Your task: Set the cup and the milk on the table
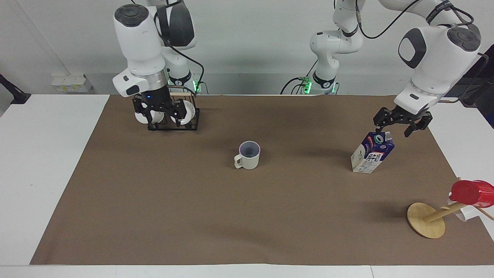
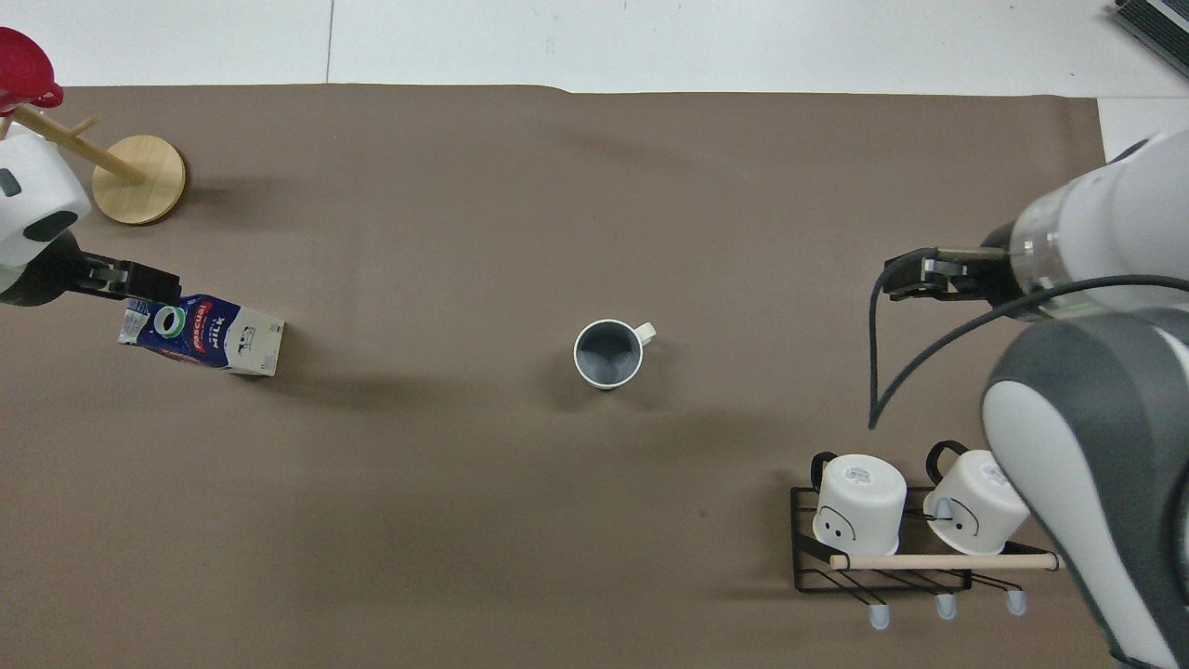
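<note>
While both arms hang above the surface, I see each tool with its fingers spread wide and nothing between them. My right tool hovers over the black wire rack that carries two white mugs at the right arm's end; from overhead its fingers show too. The cup stands upright on the brown mat, well apart from that tool, toward the middle, with its handle turned toward the right arm's end. My left tool hangs just above the top of the milk, its fingers spread but off to one side of the gable; I cannot tell whether they touch it. The carton stands on the mat almost beneath this tool. A wooden stand with a red cup sits nearby at the left arm's end.
</note>
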Motion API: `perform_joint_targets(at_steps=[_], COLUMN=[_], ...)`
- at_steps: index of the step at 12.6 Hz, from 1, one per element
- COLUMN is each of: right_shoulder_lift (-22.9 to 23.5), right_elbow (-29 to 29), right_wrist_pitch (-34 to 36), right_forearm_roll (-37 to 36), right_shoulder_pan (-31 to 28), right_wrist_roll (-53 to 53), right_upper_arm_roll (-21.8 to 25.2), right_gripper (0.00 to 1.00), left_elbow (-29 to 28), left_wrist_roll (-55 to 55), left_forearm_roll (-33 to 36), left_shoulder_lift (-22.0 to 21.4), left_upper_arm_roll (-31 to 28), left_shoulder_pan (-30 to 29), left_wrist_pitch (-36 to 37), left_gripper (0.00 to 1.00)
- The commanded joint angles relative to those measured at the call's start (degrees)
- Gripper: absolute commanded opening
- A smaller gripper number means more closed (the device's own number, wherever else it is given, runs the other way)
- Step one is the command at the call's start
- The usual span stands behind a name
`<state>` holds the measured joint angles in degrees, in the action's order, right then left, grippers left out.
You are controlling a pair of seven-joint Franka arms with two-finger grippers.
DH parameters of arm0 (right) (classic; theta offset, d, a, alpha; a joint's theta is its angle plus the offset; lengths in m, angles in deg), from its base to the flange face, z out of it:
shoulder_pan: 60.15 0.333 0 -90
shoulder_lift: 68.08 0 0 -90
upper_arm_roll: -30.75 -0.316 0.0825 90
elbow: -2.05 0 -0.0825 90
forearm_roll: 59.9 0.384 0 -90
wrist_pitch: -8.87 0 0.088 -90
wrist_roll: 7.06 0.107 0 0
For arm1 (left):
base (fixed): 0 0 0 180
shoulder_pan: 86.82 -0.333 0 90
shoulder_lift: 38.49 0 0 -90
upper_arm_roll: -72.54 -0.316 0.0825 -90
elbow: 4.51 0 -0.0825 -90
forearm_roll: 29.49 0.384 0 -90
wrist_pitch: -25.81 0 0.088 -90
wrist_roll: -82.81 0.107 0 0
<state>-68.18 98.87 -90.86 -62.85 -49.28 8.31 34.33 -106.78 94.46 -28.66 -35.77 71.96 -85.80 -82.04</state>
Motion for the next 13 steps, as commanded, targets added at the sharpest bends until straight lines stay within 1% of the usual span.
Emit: perform_joint_targets(at_steps=[1, 4, 6, 8, 11, 12, 13], right_shoulder_lift=[-2.62, -4.20, -4.30, -4.38, -5.69, -5.70, -5.70], right_elbow=[1.62, 0.39, -4.25, -7.25, -6.82, -6.99, -7.34], right_wrist_pitch=[2.51, 4.19, 9.09, 13.41, 15.18, 15.70, 16.14], right_forearm_roll=[1.73, 2.08, 4.35, 4.63, 4.45, 4.54, 4.54], right_shoulder_pan=[-3.82, -5.85, -7.52, -8.23, -8.05, -8.14, -7.88], right_wrist_roll=[-4.46, -5.86, -8.50, -11.04, -13.87, -13.96, -13.61], right_upper_arm_roll=[-0.59, -0.15, 0.63, 1.60, 4.67, 4.85, 4.42], right_gripper=[1.00, 1.00, 1.00, 1.00, 1.00, 1.00, 1.00], left_elbow=[-5.74, -7.76, -9.52, -9.97, -11.02, -11.19, -11.20], left_wrist_roll=[0.92, 0.92, 0.92, 0.92, 1.01, 1.01, 1.01], left_forearm_roll=[0.23, 0.23, 0.23, 0.23, 0.23, 0.23, 0.23], left_shoulder_lift=[-1.49, -1.40, -1.14, -1.05, -1.58, -1.67, -1.67], left_upper_arm_roll=[0.41, 0.41, 0.41, 0.41, 0.41, 0.41, 0.41], left_shoulder_pan=[-0.58, -0.58, -0.58, -0.67, -0.67, -0.67, -0.67], left_wrist_pitch=[-5.34, -6.92, -9.12, -10.09, -9.74, -9.74, -9.57], left_gripper=[1.00, 1.00, 1.00, 1.00, 1.00, 0.92, 0.80])
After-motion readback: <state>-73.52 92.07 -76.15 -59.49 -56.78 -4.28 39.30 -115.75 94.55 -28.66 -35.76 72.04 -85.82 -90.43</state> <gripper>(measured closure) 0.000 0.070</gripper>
